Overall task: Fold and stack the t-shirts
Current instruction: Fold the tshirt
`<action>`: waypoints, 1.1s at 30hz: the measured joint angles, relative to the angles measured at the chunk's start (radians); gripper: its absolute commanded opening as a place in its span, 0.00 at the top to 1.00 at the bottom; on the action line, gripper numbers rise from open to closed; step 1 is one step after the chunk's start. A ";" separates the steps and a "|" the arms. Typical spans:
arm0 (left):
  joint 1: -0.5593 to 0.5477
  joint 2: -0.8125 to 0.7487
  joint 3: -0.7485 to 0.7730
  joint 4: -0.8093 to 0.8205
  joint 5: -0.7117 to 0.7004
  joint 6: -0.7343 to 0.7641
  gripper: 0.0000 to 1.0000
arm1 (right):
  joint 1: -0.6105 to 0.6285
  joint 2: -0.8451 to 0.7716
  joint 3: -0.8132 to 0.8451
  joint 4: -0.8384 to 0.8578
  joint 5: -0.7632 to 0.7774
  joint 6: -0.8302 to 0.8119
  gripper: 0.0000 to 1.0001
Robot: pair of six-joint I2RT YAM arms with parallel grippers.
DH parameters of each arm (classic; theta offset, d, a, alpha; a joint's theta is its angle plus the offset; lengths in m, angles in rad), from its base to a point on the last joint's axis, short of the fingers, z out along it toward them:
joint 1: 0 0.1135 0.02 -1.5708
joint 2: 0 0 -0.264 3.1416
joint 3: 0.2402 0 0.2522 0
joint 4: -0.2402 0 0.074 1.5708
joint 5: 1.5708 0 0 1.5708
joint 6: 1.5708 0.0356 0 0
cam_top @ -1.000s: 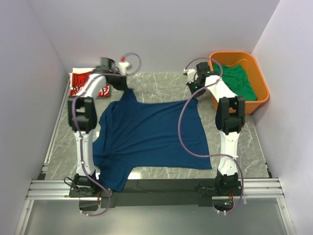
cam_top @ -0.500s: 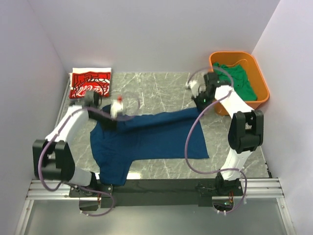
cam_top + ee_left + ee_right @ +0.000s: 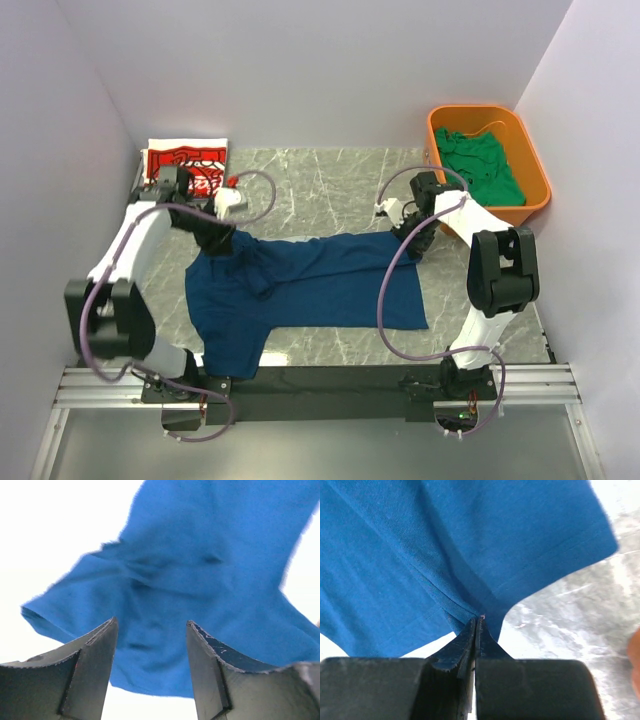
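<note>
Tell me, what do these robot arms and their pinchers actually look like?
The left arm and right arm are white shells joined by chunky black joint blocks, based on a silver rail. A loose mauve cable loops along each. The left gripper and right gripper each have two dark, flat, tapering fingers.

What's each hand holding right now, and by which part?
Right hand is shut on the blue shirt, pinching a fold at its far right edge. Left hand is open, holding nothing.
</note>
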 measured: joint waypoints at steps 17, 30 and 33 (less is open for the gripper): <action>-0.038 0.451 0.301 -0.045 0.012 0.115 0.35 | 0.006 0.000 0.039 -0.009 0.004 0.031 1.00; -0.069 0.452 0.191 -0.062 -0.007 0.088 0.48 | 0.008 0.000 0.043 -0.009 0.012 0.053 1.00; -0.071 0.451 0.191 -0.062 -0.001 0.084 0.40 | 0.011 0.000 0.043 -0.009 0.019 0.053 1.00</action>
